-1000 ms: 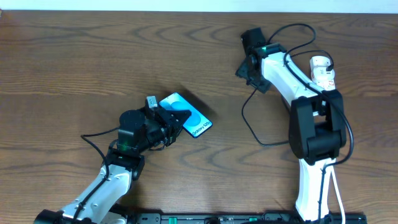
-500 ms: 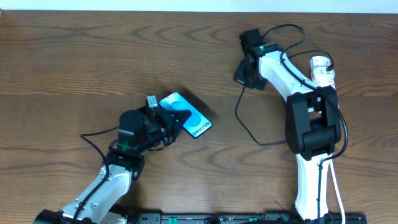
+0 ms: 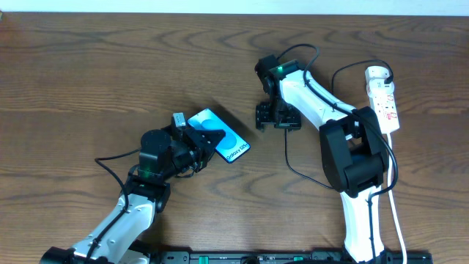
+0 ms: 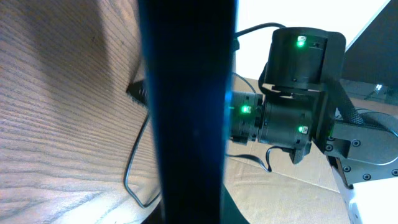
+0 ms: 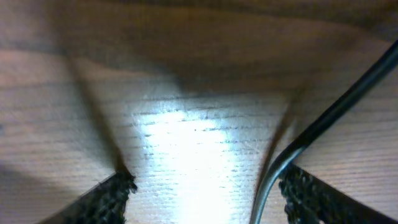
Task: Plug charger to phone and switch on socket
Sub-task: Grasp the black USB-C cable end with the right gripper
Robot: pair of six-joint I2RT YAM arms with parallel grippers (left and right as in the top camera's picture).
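Turquoise-blue on its screen and dark at the frame, the phone (image 3: 223,139) lay tilted left of the table's (image 3: 88,81) middle, its lower-left end pinched between the jaws of the left gripper (image 3: 198,143). Further right, the thin black charger (image 3: 287,150) cable ran between the widely spread jaws of the right gripper (image 3: 277,119), passing close beside one finger (image 5: 311,193) in the wrist view. The white socket (image 3: 384,92) lay well apart, near the right edge.

1 phone (image 3: 220,136), 1 chgr (image 3: 286,151), 1 socket (image 3: 384,92)
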